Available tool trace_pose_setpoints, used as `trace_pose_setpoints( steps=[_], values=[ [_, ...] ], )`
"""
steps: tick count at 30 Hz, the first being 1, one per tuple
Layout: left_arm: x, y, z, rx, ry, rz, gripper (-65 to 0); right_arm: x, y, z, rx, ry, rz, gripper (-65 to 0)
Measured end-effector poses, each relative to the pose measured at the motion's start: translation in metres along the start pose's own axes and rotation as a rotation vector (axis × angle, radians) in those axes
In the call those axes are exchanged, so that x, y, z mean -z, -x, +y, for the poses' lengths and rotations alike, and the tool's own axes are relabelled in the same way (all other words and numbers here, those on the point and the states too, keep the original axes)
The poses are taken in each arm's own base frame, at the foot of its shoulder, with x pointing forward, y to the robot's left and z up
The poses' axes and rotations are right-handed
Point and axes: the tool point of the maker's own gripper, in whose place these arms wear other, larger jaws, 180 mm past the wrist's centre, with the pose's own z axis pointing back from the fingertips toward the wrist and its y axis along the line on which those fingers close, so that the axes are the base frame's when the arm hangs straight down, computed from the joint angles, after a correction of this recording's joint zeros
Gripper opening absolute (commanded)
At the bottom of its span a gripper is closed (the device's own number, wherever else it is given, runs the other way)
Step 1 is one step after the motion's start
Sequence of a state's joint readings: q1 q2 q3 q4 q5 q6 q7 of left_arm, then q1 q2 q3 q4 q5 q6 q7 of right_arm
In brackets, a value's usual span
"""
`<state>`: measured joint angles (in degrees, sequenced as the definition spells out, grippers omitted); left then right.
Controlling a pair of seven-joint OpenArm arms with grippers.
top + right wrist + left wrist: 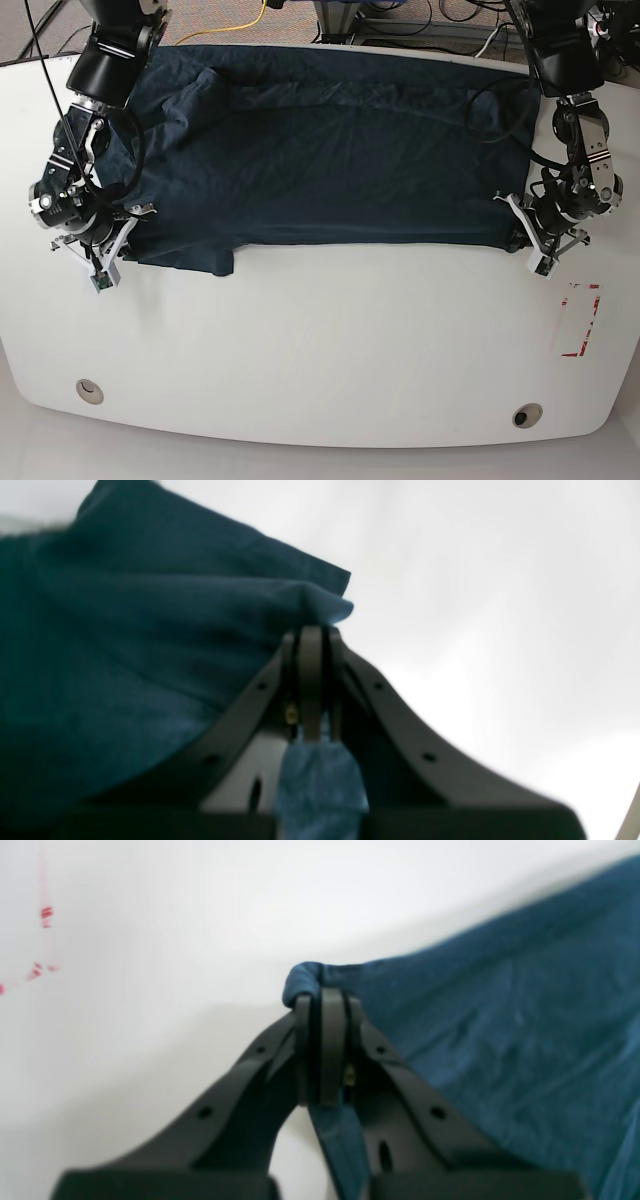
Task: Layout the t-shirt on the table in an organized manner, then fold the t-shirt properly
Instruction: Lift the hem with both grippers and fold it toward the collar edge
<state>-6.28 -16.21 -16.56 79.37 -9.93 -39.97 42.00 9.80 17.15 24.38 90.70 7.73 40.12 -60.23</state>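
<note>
both grippers pinching the shirt's near corners, cloth spread across the far half of the table.

near edge of table (320, 400): bare white top, two round grommet holes (90, 390) near the front corners, red tape mark (580, 320) toward the left arm's side. further in, left gripper (322, 990) has fingers pressed together on a bunched corner of the shirt (320, 150); a strip of cloth runs down between the fingers in the wrist view. right gripper (312, 625) likewise clamped on the opposite corner, a fold of hem poking past its tips, cloth hanging through behind. shirt lies fairly flat, wrinkled, long edge stretched between the two grippers, a small flap hanging off near the right gripper. far side: shirt reaches the back edge; cables (240, 25) on the floor beyond.
</note>
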Motion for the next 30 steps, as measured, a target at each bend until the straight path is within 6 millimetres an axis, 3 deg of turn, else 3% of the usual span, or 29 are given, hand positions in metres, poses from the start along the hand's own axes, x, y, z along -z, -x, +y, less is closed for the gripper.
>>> trace_pose_setpoints(
  steps=[8,18,22,30],
  values=[
    [-0.018,0.006,0.013,-0.013,-0.054,0.001,-65.0,-0.026,0.008,0.004,-0.069,0.053,0.035,-65.0],
    [-0.025,0.018,0.013,-0.003,-0.064,0.070,-65.0,-0.056,0.020,0.014,-0.124,0.095,0.036,-65.0],
    [-0.025,0.027,0.011,-0.005,-0.060,0.094,-65.0,-0.062,0.033,0.017,-0.097,0.105,0.050,-65.0],
    [-0.033,0.056,-0.002,0.006,-0.047,0.159,-65.0,-0.071,0.078,0.025,-0.052,0.098,0.146,-65.0]
  ],
)
